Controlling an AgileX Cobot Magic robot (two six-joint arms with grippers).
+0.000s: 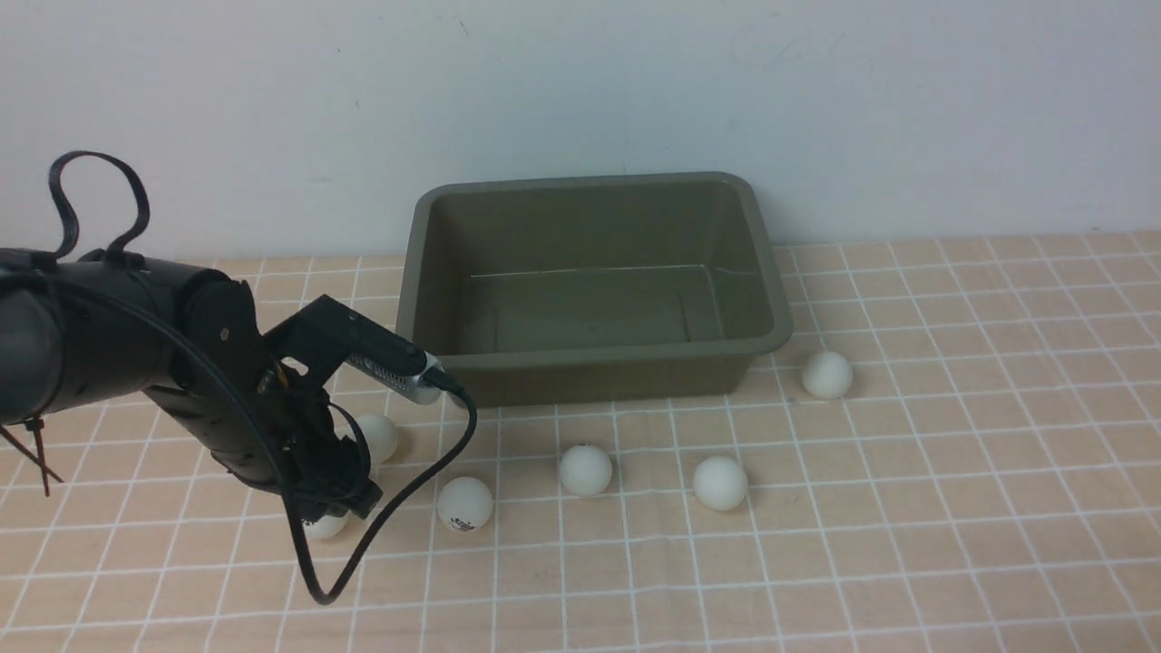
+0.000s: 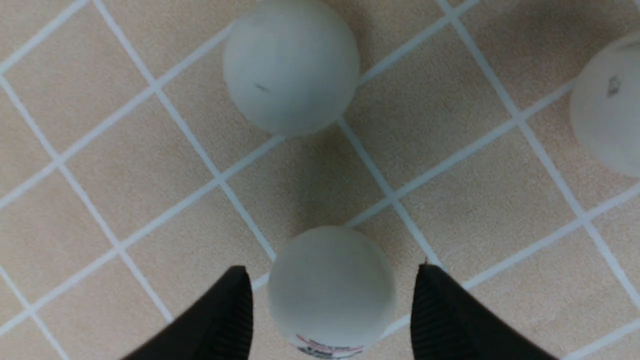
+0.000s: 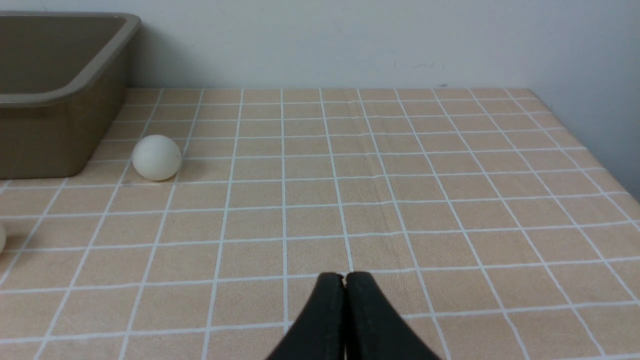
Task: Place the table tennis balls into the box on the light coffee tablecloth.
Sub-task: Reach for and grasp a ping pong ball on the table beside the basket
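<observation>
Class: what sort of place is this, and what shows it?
Probably an indoor robot test bench: a checked tablecloth against a bare wall, a robot arm, and a green box with white balls near it.

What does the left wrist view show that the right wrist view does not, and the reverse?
Only the left wrist view: the open left tool straddling a logo ball, with a gap on either side, plus a second ball and a third ball cut off by the picture's edge.
Only the right wrist view: the shut right tool, a corner of the box and a lone ball beside it.
Both: the checked cloth with white balls lying on it.
</observation>
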